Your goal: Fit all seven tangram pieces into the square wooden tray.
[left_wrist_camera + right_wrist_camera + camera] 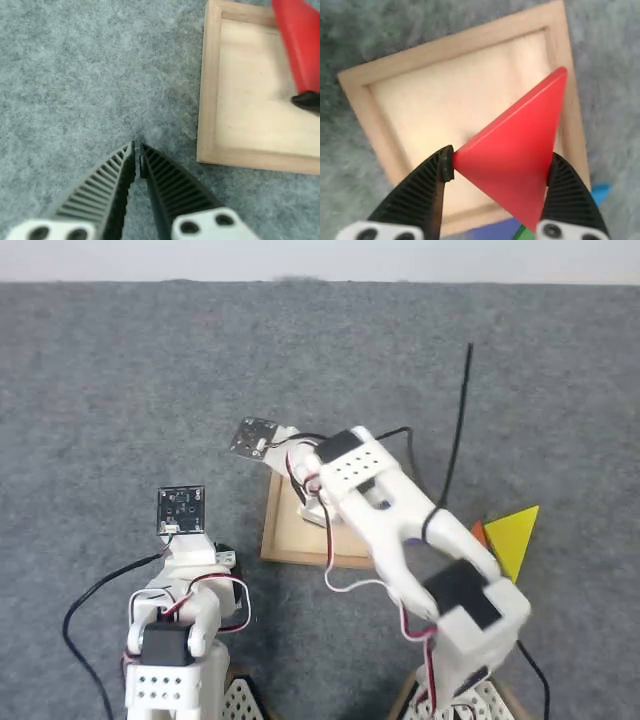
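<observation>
Count: square wooden tray [285, 535] ×1; red plastic triangle [520, 155] ×1; yellow triangle [515, 535] ×1; orange sliver [479, 532] ×1; green sliver [522, 234] ×1; dark blue sliver [487, 231] ×1; light blue sliver [600, 191] ×1.

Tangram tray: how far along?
Done: nothing seated; the visible floor of the square wooden tray is bare. In hand: right hand grips the red triangular piece over it. Remaining: that piece, plus the yellow triangular piece and orange, green, dark blue and light blue pieces outside. Left hand shut over grey carpet.

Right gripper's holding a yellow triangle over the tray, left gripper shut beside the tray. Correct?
No: the triangle in the right gripper is red, not yellow; the right wrist view shows it. The rest holds.
</observation>
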Controlling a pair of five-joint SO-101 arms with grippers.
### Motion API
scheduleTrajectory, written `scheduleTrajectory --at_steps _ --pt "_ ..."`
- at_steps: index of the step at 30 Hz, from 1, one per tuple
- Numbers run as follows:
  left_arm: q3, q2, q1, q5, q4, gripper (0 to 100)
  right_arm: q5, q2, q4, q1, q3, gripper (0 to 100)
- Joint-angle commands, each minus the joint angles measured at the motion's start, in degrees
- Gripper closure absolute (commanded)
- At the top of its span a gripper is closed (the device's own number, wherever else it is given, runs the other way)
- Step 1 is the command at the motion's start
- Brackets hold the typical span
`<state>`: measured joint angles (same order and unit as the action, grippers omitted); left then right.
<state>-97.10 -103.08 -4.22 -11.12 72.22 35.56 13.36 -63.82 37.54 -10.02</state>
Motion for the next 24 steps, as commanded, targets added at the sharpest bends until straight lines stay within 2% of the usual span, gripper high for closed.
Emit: scheduleTrajectory --at_steps 1,6,12,20,24 --pt "0.66 -1.14 -0.35 0.62 0.09 99 5.36 2.42 0.75 0.84 7.21 83.0" --pt "0.66 -1.14 -0.35 0.62 0.09 99 8.62 6.9 0.57 0.84 10.02 81.6" --pt "0.66 -1.14 -0.35 0.62 0.09 99 8.35 7.25 0.48 -0.04 10.29 62.9" --pt "0.66 -1.14 -0.35 0.62 0.09 99 8.35 -1.71 -5.05 -1.98 10.29 70.6" --pt "0.66 -1.14 -0.35 0.62 0.09 99 3.69 -12.18 -12.0 -4.0 9.67 70.6"
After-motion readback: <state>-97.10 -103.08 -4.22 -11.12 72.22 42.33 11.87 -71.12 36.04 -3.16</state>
